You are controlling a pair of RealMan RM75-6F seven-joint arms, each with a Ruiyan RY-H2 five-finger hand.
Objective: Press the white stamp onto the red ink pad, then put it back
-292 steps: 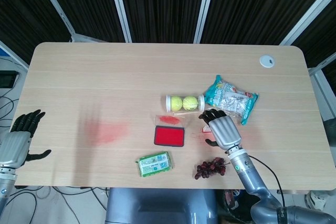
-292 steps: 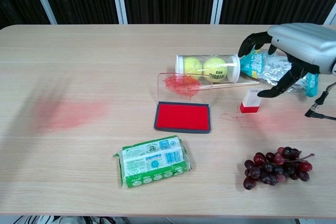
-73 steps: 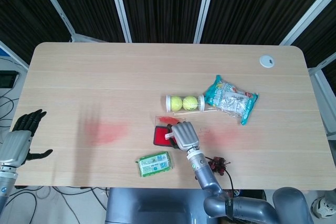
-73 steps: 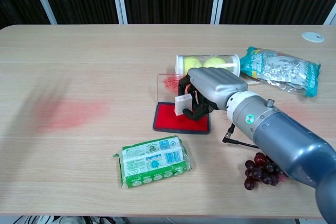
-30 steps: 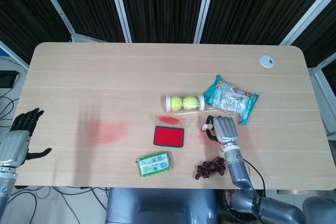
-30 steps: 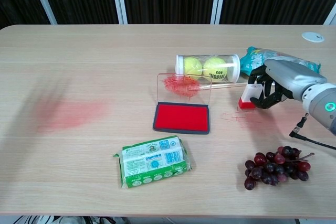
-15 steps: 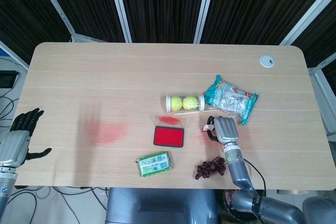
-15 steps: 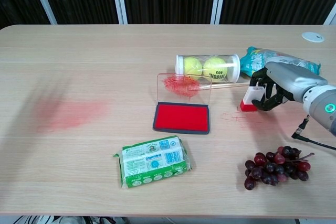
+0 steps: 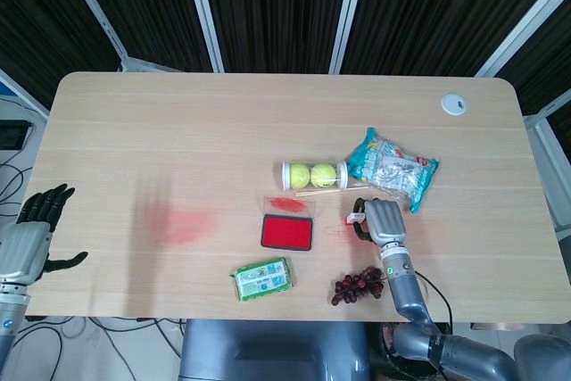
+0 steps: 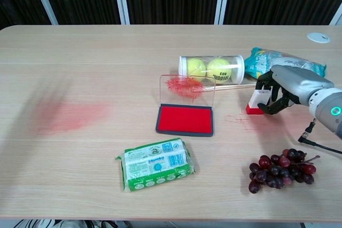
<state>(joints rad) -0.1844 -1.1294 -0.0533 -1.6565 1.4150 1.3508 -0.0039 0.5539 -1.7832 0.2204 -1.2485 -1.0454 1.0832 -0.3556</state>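
The right hand (image 10: 291, 86) sits low at the near right, fingers (image 10: 267, 85) curled around the white stamp (image 10: 257, 100). The left hand (image 9: 31, 238) hangs off the near left edge, fingers spread.

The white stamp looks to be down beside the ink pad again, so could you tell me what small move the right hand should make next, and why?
Probably open the fingers and let go. The white stamp appears to stand upright on the table, right of the red ink pad, while the right hand holds it.
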